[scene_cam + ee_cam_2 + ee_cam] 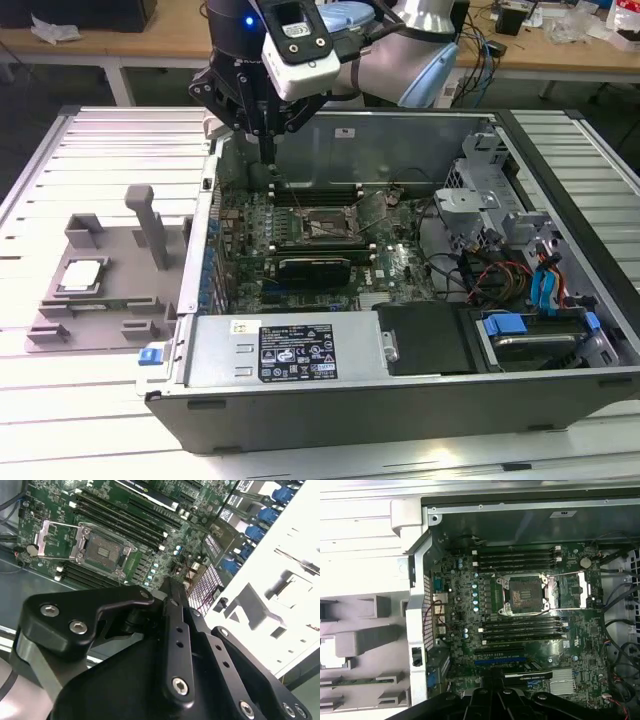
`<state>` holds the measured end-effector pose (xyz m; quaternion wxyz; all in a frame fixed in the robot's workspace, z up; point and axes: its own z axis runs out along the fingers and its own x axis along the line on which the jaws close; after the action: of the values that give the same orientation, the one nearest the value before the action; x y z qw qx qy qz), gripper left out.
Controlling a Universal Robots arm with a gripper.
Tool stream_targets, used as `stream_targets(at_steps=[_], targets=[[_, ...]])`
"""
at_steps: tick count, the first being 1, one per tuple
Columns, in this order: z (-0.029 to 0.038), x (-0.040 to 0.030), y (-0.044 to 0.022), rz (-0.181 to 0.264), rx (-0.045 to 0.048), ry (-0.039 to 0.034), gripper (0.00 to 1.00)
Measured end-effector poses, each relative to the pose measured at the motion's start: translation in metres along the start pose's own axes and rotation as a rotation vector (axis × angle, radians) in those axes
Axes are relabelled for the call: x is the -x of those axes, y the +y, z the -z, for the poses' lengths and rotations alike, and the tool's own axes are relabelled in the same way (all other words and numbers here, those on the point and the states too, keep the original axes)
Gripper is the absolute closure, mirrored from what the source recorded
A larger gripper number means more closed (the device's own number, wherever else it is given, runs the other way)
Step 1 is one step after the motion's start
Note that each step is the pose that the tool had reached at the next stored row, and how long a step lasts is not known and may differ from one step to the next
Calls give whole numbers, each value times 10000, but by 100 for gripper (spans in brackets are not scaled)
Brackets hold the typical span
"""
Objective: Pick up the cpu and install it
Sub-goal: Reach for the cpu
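The cpu (81, 275), a small silver square with a pale rim, lies flat in the grey fixture plate (100, 320) outside the computer case, on the exterior view's left. My black gripper (266, 158) hangs above the back left corner of the green motherboard (400, 262), its fingers drawn together with nothing between them. It is well apart from the cpu. The open socket (525, 594) sits mid-board with its metal load plate (572, 590) flipped aside. The socket (102, 550) lies beyond my fingertips (172, 585) in the second wrist view.
The open case (400, 400) has a tall side wall (195, 260) between fixture and board. Memory slots (517, 560) flank the socket. A power supply (285, 350), drive bays and cables (500, 275) stand at the front and right. An upright grey block (150, 225) rises from the fixture.
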<state>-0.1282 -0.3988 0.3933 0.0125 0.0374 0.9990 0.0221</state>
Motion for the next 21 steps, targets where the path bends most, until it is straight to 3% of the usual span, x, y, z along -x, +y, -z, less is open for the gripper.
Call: stream_targets(at_steps=[2,5,21], targets=[[1,-61,-5,1,1,0,89],[3,-101,-8,1,1,0,89],[7,-272,-20,1,1,0,89]])
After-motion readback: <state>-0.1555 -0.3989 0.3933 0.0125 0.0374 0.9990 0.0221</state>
